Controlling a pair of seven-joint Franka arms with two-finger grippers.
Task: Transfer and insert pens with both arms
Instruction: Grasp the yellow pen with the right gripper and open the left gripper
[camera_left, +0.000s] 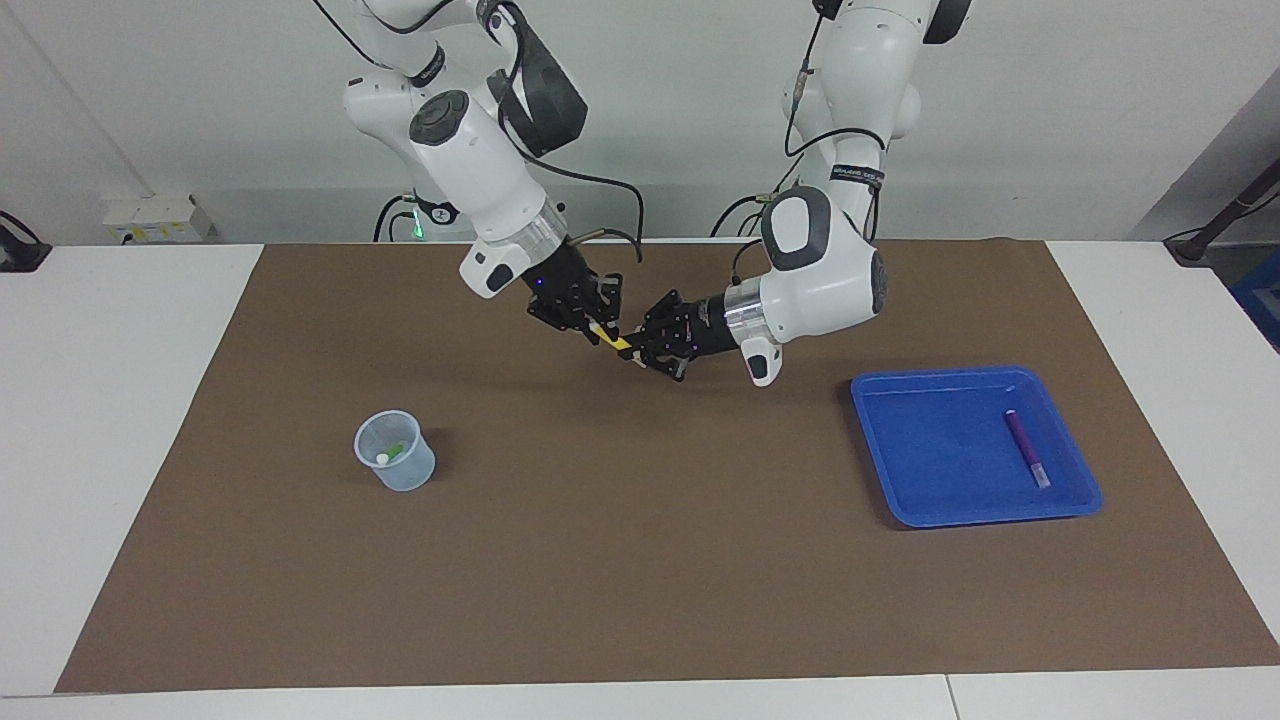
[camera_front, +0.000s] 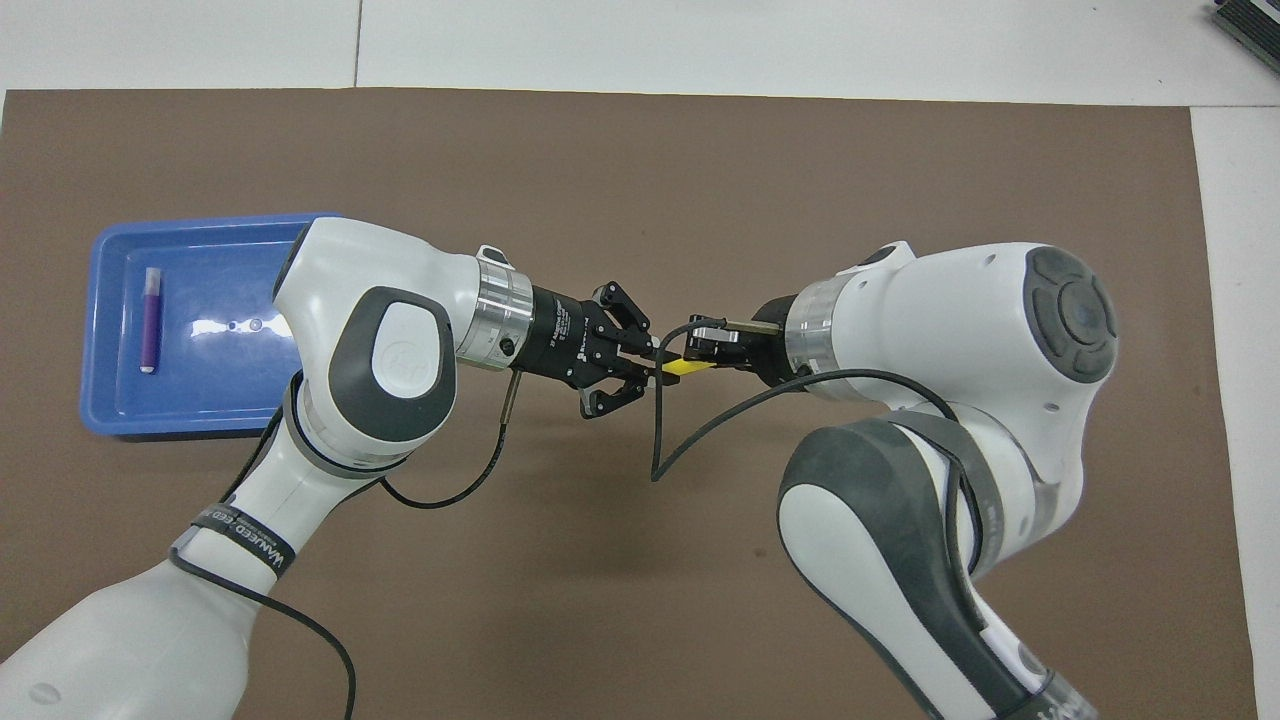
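Both arms (camera_front: 880, 330) are showing glossy white shells with grey joint caps. Black cables are running along each arm. Silver wrist rings are adjoining black grippers; a black lettered band is encircling the left arm (camera_left: 850, 130).
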